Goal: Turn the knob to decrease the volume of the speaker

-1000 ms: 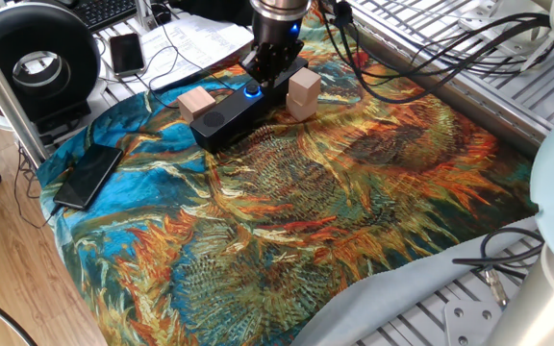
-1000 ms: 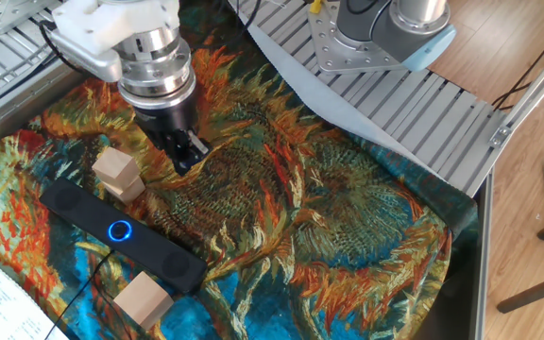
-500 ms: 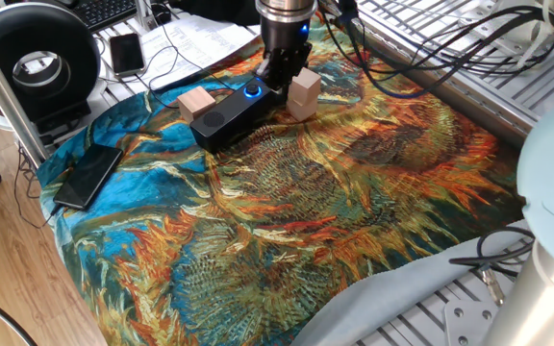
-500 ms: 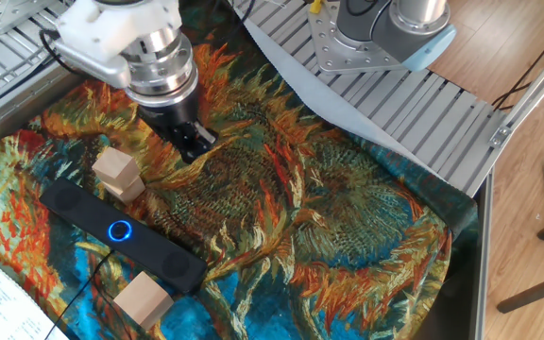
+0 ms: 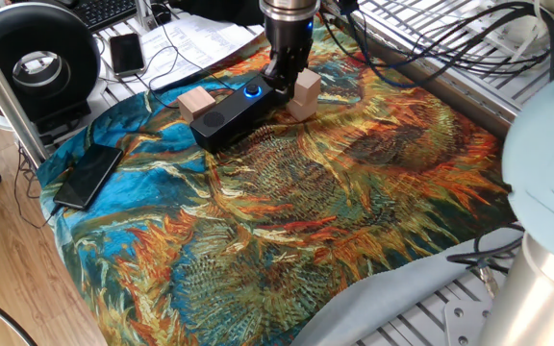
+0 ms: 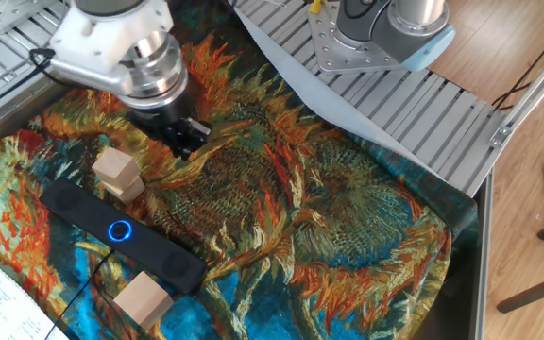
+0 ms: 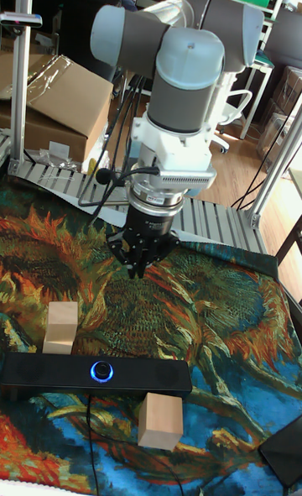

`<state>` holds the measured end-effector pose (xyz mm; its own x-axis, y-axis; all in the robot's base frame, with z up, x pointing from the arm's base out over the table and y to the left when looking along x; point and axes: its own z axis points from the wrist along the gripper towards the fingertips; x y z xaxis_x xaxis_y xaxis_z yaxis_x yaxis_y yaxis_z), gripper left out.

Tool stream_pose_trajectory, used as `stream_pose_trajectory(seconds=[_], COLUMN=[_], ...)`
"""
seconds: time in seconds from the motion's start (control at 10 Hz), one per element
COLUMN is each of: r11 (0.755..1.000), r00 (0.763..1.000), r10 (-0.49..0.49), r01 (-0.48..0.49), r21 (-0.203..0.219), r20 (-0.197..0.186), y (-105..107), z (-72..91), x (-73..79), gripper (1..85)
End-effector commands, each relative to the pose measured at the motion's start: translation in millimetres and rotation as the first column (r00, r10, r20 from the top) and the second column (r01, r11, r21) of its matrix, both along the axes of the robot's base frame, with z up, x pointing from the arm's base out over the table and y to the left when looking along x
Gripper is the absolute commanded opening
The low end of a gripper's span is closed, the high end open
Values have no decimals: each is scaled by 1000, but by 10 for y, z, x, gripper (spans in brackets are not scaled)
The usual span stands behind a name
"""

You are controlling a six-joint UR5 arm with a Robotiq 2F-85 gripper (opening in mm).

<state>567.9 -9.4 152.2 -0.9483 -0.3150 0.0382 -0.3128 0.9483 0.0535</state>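
Here the speaker [image 7: 92, 376] is lying flat on the sunflower-patterned cloth [image 5: 354, 192] that is covering the worktop, and the knob [image 7: 102, 370] is glowing blue on its top face, about midway along the bar. In the tall fixed view the speaker's left end is just inside the picture, so its full length is showing there. Two stacked wooden blocks are standing just behind the speaker and a third block [image 7: 160, 420] is sitting against its front edge; whether any is actually touching the bar is hard to tell.

The end effector [image 7: 138, 268] is hanging above the cloth behind the speaker, apart from the knob and holding nothing. Its fingertips are looking drawn close together into a narrow point, though the dark fingers are blurring against the dark parts of the cloth, so a small gap between them cannot be ruled out. In one fixed view the end effector [image 5: 282, 75] is overlapping the far end of the speaker [image 5: 234, 111] and partly covering one block [image 5: 306, 91], which is making it look closer to the knob [image 5: 253, 91] than the other views suggest. In the other fixed view the end effector [image 6: 187, 140] is clearly standing off from the knob [image 6: 120, 230], with the stacked blocks in between.

A phone [image 5: 88, 176] is lying at the cloth's edge, partly off it.
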Motion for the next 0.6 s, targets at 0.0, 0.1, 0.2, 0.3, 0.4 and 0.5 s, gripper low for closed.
stream_pose_trajectory(seconds=[0.0, 0.1, 0.2, 0.3, 0.4, 0.5], r11=[991, 988, 986, 985, 984, 984], r00=[991, 987, 985, 985, 984, 983], r10=[134, 156, 169, 170, 174, 179], r01=[-133, -156, -169, -171, -175, -180], r21=[-23, -14, 1, 15, 14, 17], r20=[17, 29, 37, 39, 42, 45], y=[-263, -272, -235, -185, -168, -150], z=[-10, -18, -18, -8, 5, 15], x=[213, 315, 420, 502, 577, 629], gripper=[220, 243, 280, 300, 313, 313])
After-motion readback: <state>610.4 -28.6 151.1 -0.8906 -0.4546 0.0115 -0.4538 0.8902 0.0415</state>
